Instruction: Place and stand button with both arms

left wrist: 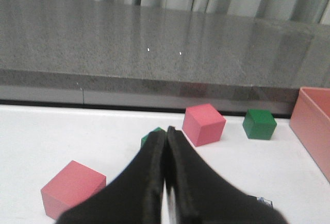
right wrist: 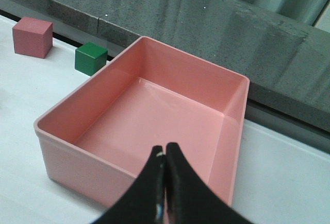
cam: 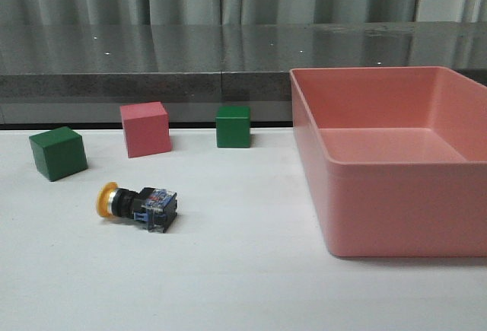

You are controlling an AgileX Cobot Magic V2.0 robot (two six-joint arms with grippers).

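Button [cam: 137, 205] lying on its side on the white table [cam: 243, 285], toward the left half in the front view, yellow-orange cap pointing left, black body and blue-grey contact block trailing right. Not standing. Nothing touching it.

Behind it, three cubes in a loose row: green cube [cam: 58, 153] at far left, pink cube [cam: 145, 129] further back and to the right, second green cube [cam: 233, 126] right of that, all apart from each other and from the button. Large pink bin [cam: 396, 217] on the right side of the table, open-topped, well apart from the button.

Left gripper [left wrist: 166, 136] with fingers pressed together, nothing pinched, held over the table (a corner of a green cube peeking out just behind the tips). Another pink cube [left wrist: 73, 189] near it in the left wrist view, not seen from the front.

Right gripper [right wrist: 165, 154] likewise closed on nothing, fingertips meeting, poised above the bin's near wall in the right wrist view.

Neither arm visible in the front view.
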